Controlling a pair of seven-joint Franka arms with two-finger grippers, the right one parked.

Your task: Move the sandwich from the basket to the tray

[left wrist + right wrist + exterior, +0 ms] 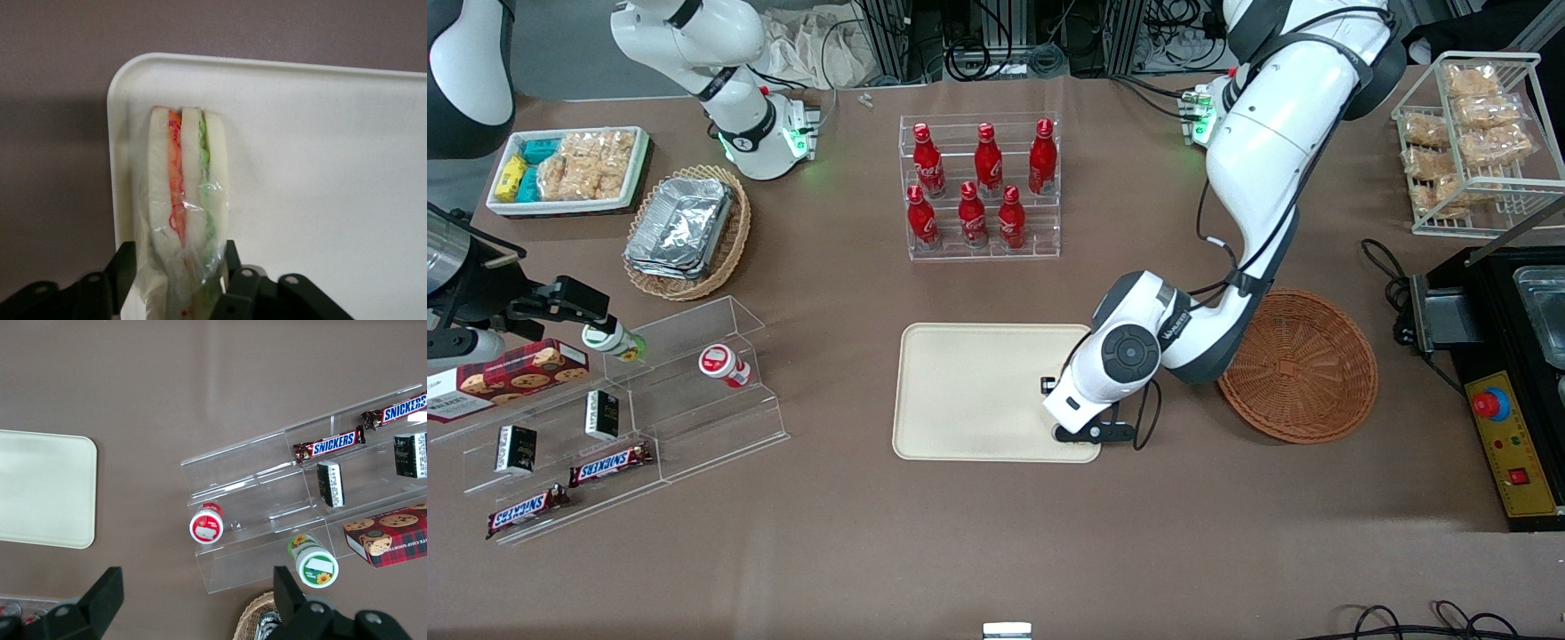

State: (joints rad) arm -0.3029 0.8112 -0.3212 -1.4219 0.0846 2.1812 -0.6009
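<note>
Nearest you, toward the parked arm's end of the brown counter (827,533), a clear acrylic stand (631,418) carries two bars (609,464) whose wrappers read SNICKERS, with a red tartan box of chocolate-chip cookies (503,378) just above them.

Your end effector (179,277) sits over the corner of the tray (969,391) that lies nearest the front camera on the working arm's side. It is opening to let go of the sandwich (185,200) — one finger beside each bread face. The sandwich stands on edge in clear wrap, orange-red and green layers showing, resting on the cream tray just inside that rounded corner.

Beside the tray, toward the working arm's end, the reddish-brown basket (1303,364) sits on the counter with nothing showing in it.

Farther from the camera, six red bottles (978,187) stand in a clear rack; their white script is too small for you to read. Cables run along the counter's back edge.
</note>
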